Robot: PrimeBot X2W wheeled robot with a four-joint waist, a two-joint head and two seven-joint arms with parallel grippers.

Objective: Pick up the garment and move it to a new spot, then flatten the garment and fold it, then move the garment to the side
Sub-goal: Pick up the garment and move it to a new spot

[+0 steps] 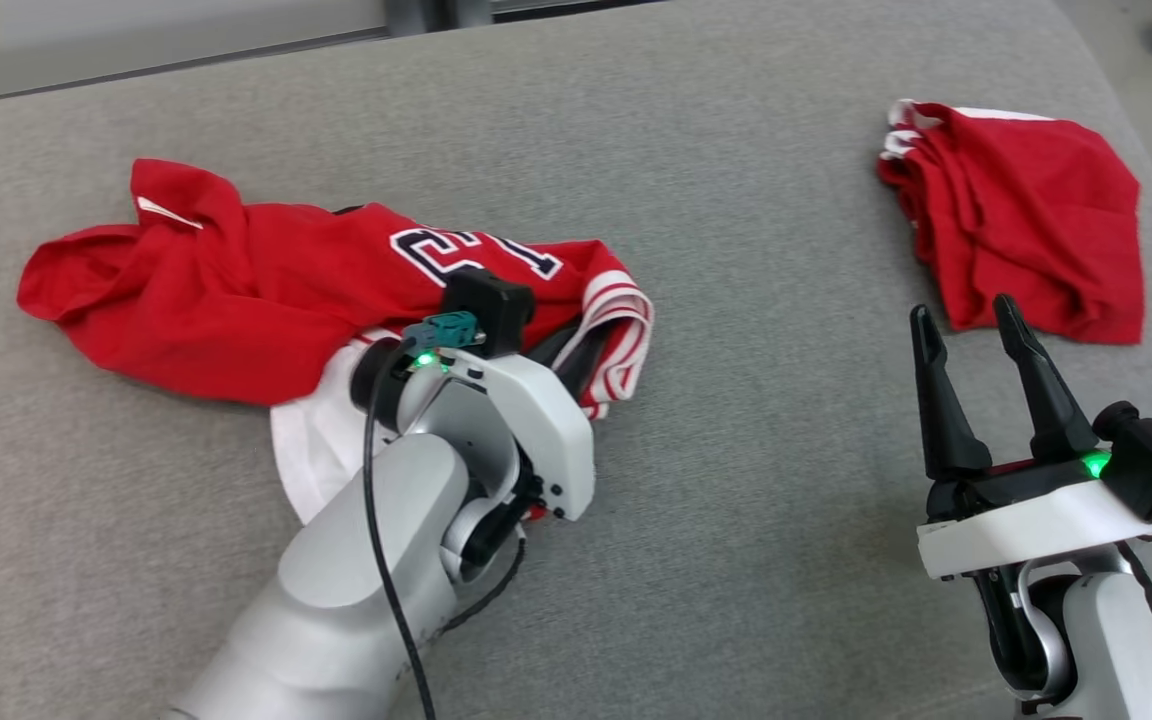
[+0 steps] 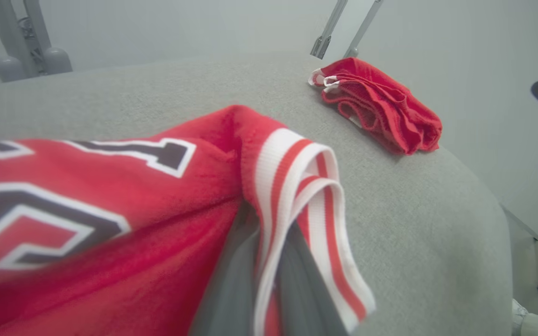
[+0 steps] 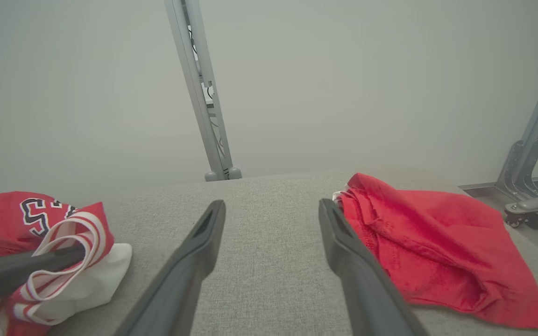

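Head view: my left jaws are pinched shut on the jersey [image 1: 236,300] by its striped trim, right jaws wide open, empty, near the other garment [image 1: 1026,220].

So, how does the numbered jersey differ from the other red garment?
The jersey carries a black and white number and striped trim; the other garment is almost plain red. The jersey lies crumpled and spread wide; the other garment is folded compactly. The left gripper is shut on the jersey's striped edge; the other garment lies free, the open right gripper short of it. Both are red, on the grey surface.
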